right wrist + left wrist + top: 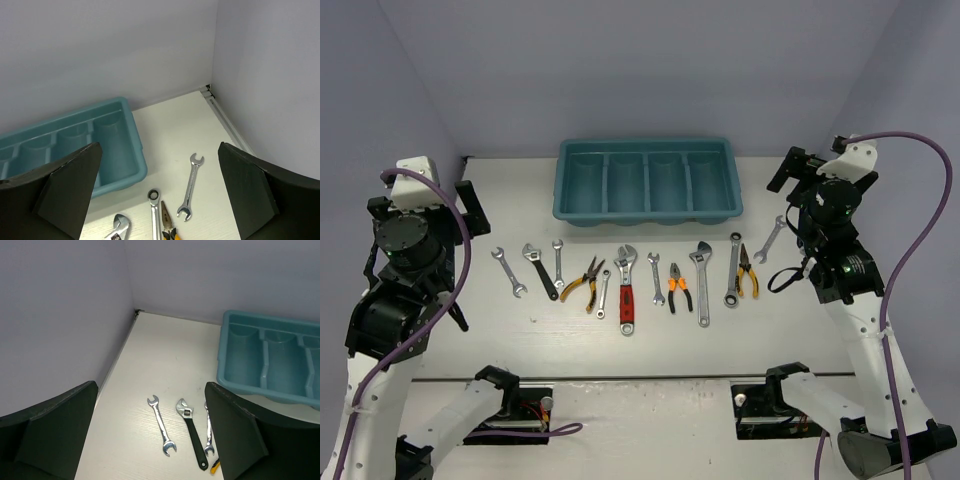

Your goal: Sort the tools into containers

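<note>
Likely stiff, heavy, slick steel; pinch tools [625,300] mid-shank, on the surface [520,340] at six o'clock of the tray [648,146]. Jaws apart on left gripper [150,383] and right gripper [160,145], empty.

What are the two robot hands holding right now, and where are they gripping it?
Nothing. The left gripper and the right gripper are both open and empty; all the tools lie on the table.

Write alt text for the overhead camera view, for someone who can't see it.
About a dozen hand tools lie in a row on a white table, just in front of an empty teal tray with four compartments. The left arm and right arm stand at either side, touching none of them.
</note>
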### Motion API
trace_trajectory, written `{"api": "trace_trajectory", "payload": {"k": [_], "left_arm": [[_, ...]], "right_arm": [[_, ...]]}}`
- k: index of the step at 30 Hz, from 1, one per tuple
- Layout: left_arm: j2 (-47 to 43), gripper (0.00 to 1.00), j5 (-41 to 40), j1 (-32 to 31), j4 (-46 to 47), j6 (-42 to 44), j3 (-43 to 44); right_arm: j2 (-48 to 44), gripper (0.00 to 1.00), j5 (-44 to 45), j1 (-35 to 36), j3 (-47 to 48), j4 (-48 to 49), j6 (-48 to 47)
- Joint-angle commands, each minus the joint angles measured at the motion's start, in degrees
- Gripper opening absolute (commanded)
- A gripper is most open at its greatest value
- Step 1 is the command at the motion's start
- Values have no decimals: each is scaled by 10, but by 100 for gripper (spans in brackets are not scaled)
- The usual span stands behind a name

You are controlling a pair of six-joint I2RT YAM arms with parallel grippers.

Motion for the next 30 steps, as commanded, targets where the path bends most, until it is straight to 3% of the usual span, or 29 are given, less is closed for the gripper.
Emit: {"api": "trace_trajectory", "payload": {"k": [1,8,11,17,22,24,26,30], "left_arm": [[4,86,6,2,22,-3,6],[8,86,33,3,0,-9,-12],[9,86,45,3,-8,-14,-20],[12,86,56,3,-33,-21,-46],[1,86,63,2,-50,-22,-69],[-7,86,69,2,-50,-28,-79],[-14,86,77,2,-51,-30,-86],[-26,86,86,2,-57,-35,-96]], "right_arm": [[7,100,56,-4,-5,49,22],[38,100,122,-4,-7,35,53],[77,100,86,-15,12,1,49],[186,100,-7,-111,42,-65,175],[276,100,-7,-125,72,-94,175],[302,95,-7,-125,78,-95,173],[336,84,-12,-128,88,-99,174],[412,77,-39,-162,108,-118,179]]}}
